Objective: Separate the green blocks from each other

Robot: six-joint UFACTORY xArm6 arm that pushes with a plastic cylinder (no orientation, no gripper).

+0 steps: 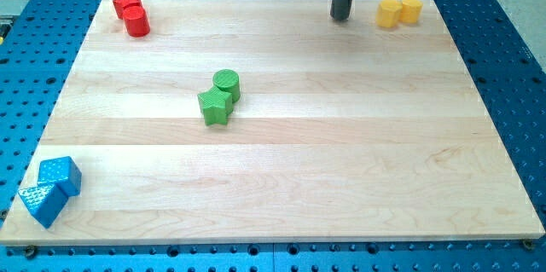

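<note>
Nearest the view's bottom, well down and to the view's left of the green pair, two blue blocks, a cube (60,175) and a wedge (41,202), sit touching at the corner of the pale wooden bench (341,161).

The green pair is our landmark, left of the bench's middle: a green star-shaped block (215,107) touching a green cylinder (227,84), which lies just above and slightly right of it. Their shared axis runs from lower left to upper right.

Far up and left of the pair, two red blocks (132,14) huddle at the far corner. Far up and right, two yellow blocks (399,10) touch at the opposite corner.

We have no hand that opens or closes, only a dark rod holding nothing; my tip (341,18) rests on the far edge, well apart from the green pair, up and to its right, nearer the cylinder. We judge the seam between the greens is what the coming push must enter, crossing that axis.
</note>
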